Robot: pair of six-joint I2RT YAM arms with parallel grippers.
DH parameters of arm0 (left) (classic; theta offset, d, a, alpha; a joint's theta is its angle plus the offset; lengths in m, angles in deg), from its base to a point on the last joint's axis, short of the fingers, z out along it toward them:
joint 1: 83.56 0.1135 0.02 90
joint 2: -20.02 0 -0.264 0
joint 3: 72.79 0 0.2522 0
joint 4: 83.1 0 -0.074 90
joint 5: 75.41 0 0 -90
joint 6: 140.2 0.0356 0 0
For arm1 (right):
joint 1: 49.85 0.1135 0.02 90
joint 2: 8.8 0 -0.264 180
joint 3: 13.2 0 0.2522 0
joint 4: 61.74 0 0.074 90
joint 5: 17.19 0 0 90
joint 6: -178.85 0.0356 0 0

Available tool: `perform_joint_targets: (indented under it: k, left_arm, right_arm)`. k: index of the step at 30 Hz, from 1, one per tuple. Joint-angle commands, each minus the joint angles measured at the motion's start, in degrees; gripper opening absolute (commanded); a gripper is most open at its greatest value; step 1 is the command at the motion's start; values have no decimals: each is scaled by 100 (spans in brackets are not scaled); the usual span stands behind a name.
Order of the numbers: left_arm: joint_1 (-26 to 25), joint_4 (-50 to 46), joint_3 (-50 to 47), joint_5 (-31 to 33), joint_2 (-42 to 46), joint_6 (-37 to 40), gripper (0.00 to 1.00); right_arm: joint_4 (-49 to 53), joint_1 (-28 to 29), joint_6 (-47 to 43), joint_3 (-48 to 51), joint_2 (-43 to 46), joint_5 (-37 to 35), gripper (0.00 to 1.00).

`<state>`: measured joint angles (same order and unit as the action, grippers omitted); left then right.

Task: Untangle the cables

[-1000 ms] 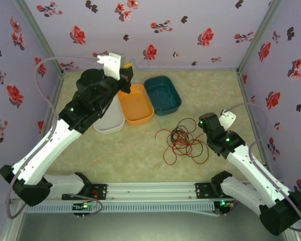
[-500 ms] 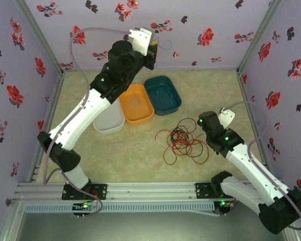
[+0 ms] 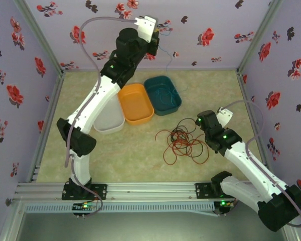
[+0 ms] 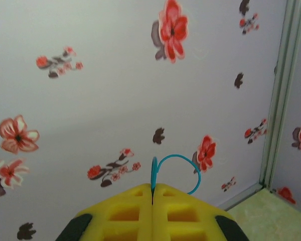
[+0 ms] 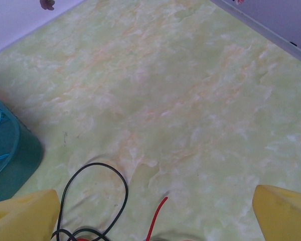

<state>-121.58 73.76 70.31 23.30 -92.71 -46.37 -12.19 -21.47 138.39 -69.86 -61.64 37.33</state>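
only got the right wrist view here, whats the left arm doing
Observer: The left jaws are shut on the blue-teal cable, raised high near the back wall.
Operator: does that cable run to the bin
Observer: It hangs down toward the teal bin, where more blue-teal loops lie inside.
Operator: how much mess is under me
Observer: The red-orange cable and black cable are looped together in one tangle, outside the bin.
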Motion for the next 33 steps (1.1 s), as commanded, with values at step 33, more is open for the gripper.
perform_joint_targets:
  k: [33]
  left_arm:
    - [41,-668,504,-330,-594,-228,0]
  right_arm:
    - [-327,-37,-6,-123,-183,305,99]
